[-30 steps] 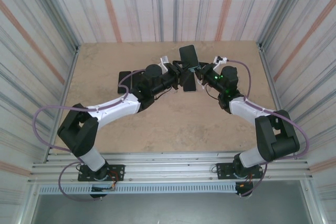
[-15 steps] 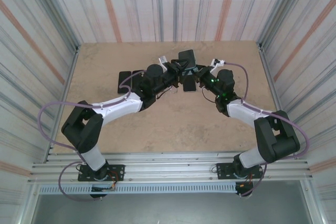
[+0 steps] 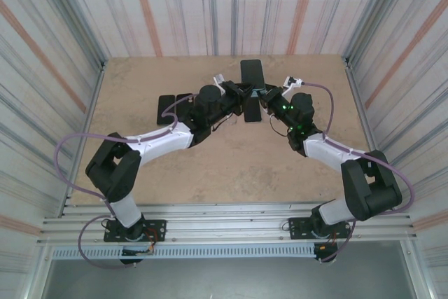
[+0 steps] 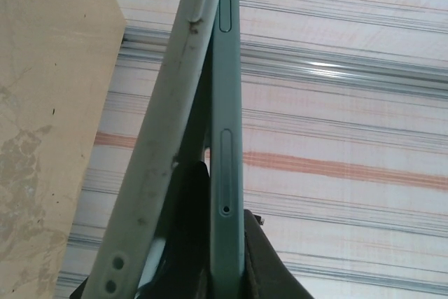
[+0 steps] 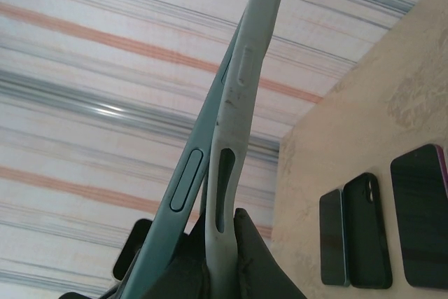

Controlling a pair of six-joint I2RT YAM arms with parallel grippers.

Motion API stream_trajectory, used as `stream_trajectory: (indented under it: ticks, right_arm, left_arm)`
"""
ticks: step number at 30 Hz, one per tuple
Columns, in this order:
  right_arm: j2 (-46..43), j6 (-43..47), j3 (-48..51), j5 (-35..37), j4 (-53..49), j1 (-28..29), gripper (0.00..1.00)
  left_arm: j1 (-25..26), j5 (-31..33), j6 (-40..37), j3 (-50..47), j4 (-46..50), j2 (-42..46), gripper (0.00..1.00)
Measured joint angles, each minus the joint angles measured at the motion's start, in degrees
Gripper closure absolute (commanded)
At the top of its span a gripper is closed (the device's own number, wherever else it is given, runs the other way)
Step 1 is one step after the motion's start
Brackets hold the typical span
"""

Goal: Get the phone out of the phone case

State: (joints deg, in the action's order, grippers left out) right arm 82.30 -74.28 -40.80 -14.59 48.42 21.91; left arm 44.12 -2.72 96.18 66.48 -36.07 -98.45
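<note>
Left wrist view has the phone (image 4: 227,138) edge-on and nearly upright, a teal slab with side buttons near its top and a small tray slot lower down. Just to its left leans the phone case (image 4: 164,145), a scuffed grey-green shell. The two sit close together near the top and spread apart toward the bottom, so the case is peeled partly off the phone. The left gripper (image 4: 225,257) is closed narrowly on the phone. One of its dark fingers (image 4: 190,229) sits in the gap between case and phone, and the other presses the phone's opposite face.

Right wrist view shows the same pair from the other side. The right gripper (image 5: 220,250) is pinched tight on the lower part of the case, with a dark finger on each side of the shell, just below a long cut-out slot in the case's side wall. The phone leans away to the left of the case and meets it higher up.

Top external view places phone and case over the far middle of the table (image 3: 231,166), held up between the two arms, which reach in from either side and meet there. Three dark flat devices (image 5: 367,229) lie side by side on the table on the left arm's side, apart from the grippers. Striped wall panels (image 3: 210,5) enclose the table.
</note>
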Motion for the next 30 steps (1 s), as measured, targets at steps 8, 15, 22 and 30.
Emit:
stream_trajectory:
  ticks: [8, 15, 22, 30]
  right_arm:
    - [-0.50, 3.02, -0.02, 2.47, -4.15, 0.33, 1.00]
    - [-0.13, 7.58, -0.59, 5.81, -8.26, -2.21, 1.00]
    - [0.94, 10.56, -0.87, 5.57, -10.36, -5.68, 1.00]
    - [-0.90, 21.33, -5.11, -2.14, -26.73, -19.74, 1.00]
  left_arm:
    - [0.15, -0.13, -0.35, 0.00, 0.85, 0.00, 1.00]
    - [0.63, -0.61, -0.39, -1.79, 0.00, 2.10, 1.00]
    - [0.90, -1.14, -1.29, -2.82, 0.13, 3.15, 1.00]
    - [0.57, -4.70, -3.91, 5.66, 1.55, -6.49, 1.00]
